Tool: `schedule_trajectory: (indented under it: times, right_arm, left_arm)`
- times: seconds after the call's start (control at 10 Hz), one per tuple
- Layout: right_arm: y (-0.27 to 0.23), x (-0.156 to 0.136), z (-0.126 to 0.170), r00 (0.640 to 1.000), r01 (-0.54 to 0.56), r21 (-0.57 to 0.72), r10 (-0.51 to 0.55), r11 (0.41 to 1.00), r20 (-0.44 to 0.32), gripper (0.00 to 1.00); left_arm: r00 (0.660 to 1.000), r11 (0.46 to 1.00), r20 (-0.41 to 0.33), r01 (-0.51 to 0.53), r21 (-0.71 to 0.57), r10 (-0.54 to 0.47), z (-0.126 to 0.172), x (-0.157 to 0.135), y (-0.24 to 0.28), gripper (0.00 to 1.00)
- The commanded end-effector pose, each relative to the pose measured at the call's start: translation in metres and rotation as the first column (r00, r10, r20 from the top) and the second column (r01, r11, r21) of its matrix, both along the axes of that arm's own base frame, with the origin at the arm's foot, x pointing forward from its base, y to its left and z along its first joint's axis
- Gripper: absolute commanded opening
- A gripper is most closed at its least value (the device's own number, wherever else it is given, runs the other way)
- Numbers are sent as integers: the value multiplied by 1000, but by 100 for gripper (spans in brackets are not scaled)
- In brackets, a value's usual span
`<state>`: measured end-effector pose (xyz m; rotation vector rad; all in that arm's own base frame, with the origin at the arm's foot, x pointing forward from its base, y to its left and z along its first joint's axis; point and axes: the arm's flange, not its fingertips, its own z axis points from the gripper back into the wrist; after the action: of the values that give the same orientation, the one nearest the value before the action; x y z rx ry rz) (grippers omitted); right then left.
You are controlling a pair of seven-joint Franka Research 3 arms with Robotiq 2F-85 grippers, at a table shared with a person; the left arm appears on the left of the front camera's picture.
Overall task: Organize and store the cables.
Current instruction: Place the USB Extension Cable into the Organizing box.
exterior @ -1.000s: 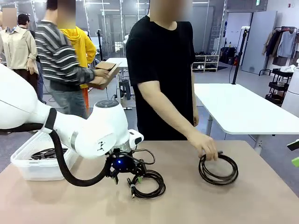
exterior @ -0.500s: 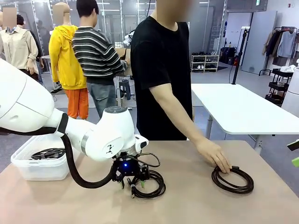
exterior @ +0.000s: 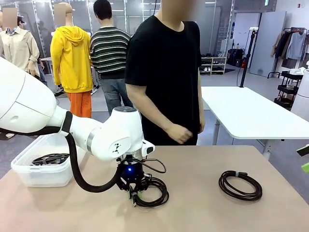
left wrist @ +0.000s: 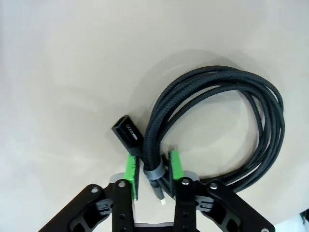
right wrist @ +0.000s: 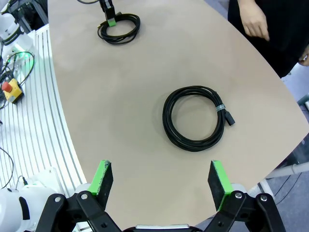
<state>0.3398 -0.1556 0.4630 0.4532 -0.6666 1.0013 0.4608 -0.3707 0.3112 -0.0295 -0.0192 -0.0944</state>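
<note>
Since a second ago the left gripper [left wrist: 152, 168] has dropped onto the near coil and its jaws have gone from spread wide to pinched together. The person's hand [exterior: 179, 134] has meanwhile let go of the other coil and drawn back to the body at twelve o'clock.

Judged from the table [exterior: 203, 212], storing is partly done. The braided cable coil [left wrist: 270, 111] at about six o'clock is gripped but lies flat, not yet lifted. The smooth black cable coil [right wrist: 168, 118], banded by a pale tie, sits alone at about four o'clock, untouched by either arm. Farther off at nine o'clock, the clear plastic bin [exterior: 38, 176] already holds some stored cables [exterior: 50, 158]. Two coils are left to carry there, this one probably first.

In the left wrist view, the green pads [left wrist: 131, 169] squeeze the braided coil's strands right at its grey tie, just beside the loose black plug [left wrist: 126, 133], which looks free of the grip. The right gripper [right wrist: 160, 176] hangs high over the table's edge with its jaws fully apart, holding nothing, the smooth coil well ahead of it at twelve o'clock in its own view.
</note>
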Motion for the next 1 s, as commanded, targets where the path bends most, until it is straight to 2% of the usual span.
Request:
schedule_trajectory:
  times: [0.0,0.2,0.4,0.7,0.9]
  right_arm:
    - [0,1,2,1000,6,11,-6,1000,-2,100]
    - [0,1,2,1000,6,11,-6,1000,-2,100]
    - [0,1,2,1000,6,11,-6,1000,-2,100]
    - [0,1,2,1000,6,11,-6,1000,-2,100]
    - [0,1,2,1000,6,11,-6,1000,-2,100]
  left_arm:
    - [1000,1000,7,-24,17,24,6,2,-5,0]
    - [999,999,42,-30,22,29,15,1,-2,0]
    - [992,999,119,-39,19,37,51,-5,13,0]
    - [966,995,247,64,75,-80,124,-16,47,0]
    - [950,987,272,138,86,-157,145,-6,87,0]
